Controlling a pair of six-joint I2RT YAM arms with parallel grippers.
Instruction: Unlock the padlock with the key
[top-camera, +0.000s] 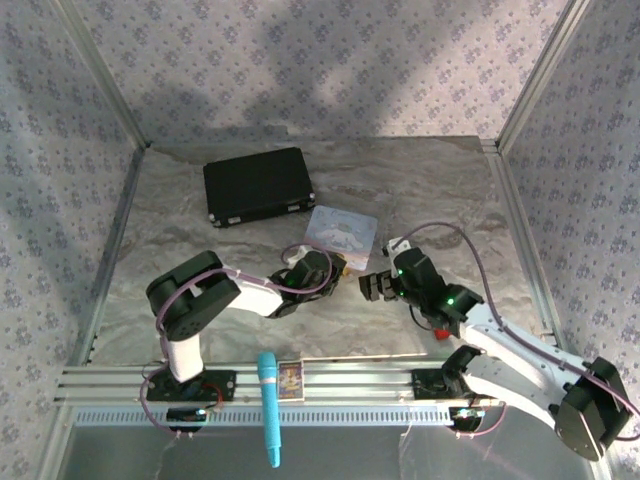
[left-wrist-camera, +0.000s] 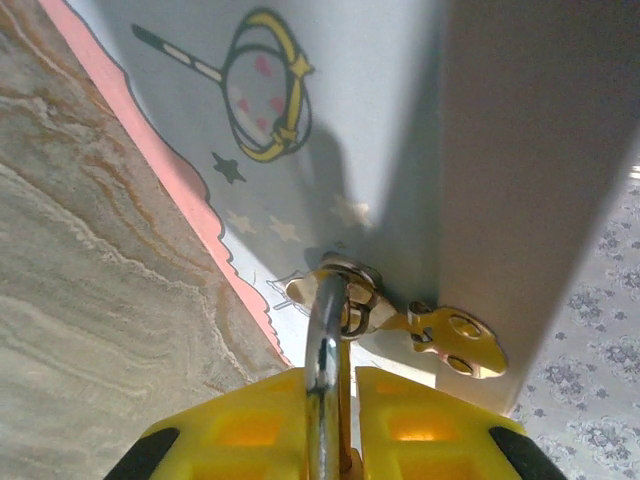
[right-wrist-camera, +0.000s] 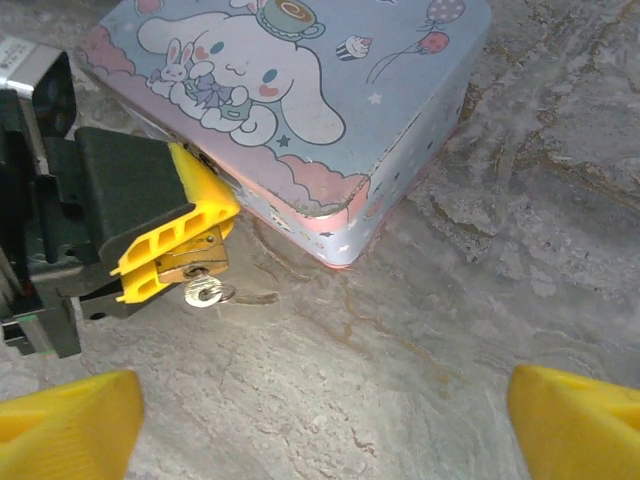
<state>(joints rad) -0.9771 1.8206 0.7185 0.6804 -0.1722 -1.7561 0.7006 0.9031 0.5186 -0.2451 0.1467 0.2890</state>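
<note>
Brass is mostly hidden: the padlock (right-wrist-camera: 192, 262) is a small gold sliver between the yellow fingers (right-wrist-camera: 165, 245) of the left tool (top-camera: 335, 268), which is clenched on it at the near side of the pale blue tin (right-wrist-camera: 300, 90). From the left wrist the lock's body is cut off at the frame's bottom edge. Its silvery shackle (left-wrist-camera: 325, 370) rises between the fingers and meets the ring of the tin's gold hasp (left-wrist-camera: 450, 338).

A silvery key (right-wrist-camera: 207, 292) sits right under the padlock, touching it; whether its blade is in the keyhole is hard to make out. The right tool (top-camera: 372, 288) is released. Its yellow fingertips (right-wrist-camera: 70, 415) are spread wide at the near corners of its own view, apart from the key, over the marbled worktop (right-wrist-camera: 450, 330).

The tin's cartoon lid is down, so whatever is inside is hidden. Far and left of it lies a black case (top-camera: 258, 185), shut too. From above, padlock and key are too small to pick out. A teal object (top-camera: 268, 408) lies across the near rail — what it is I cannot tell.
</note>
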